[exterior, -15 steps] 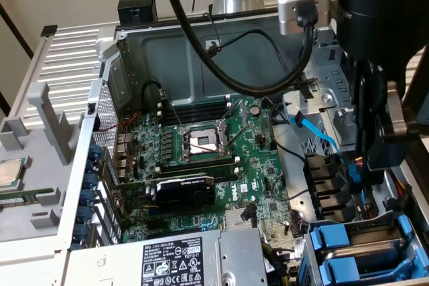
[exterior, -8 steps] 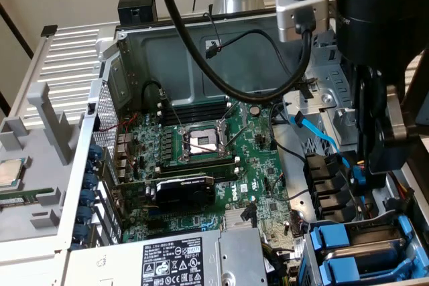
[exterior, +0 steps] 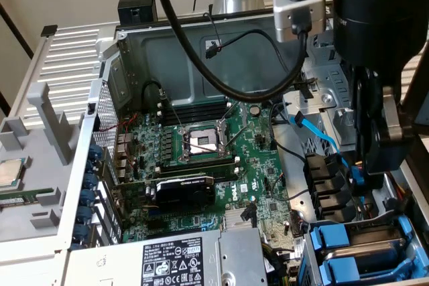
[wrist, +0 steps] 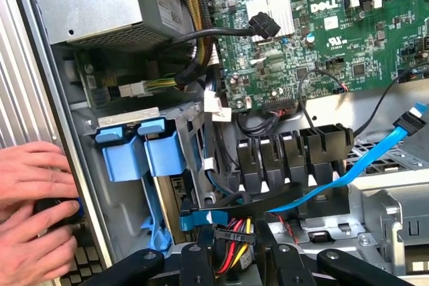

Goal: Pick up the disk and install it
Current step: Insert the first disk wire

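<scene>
The open grey metal computer case holds a green motherboard and, at the exterior view's right, a grey metal drive cage. In that cage stands the flat silver-grey disk, edge-on under its blue plastic carrier (a second blue carrier sits just beside it). The black gripper hangs just above the cage, among cables. Whether it grips anything I cannot tell.

- We see a green motherboard with white lettering.
- The drive carriers are bright blue.
- We note a light blue flat cable over black clips.
- The power-supply box is grey, its label printed black and white.
- The wires are red and yellow.
- Our gripper is black.
</scene>
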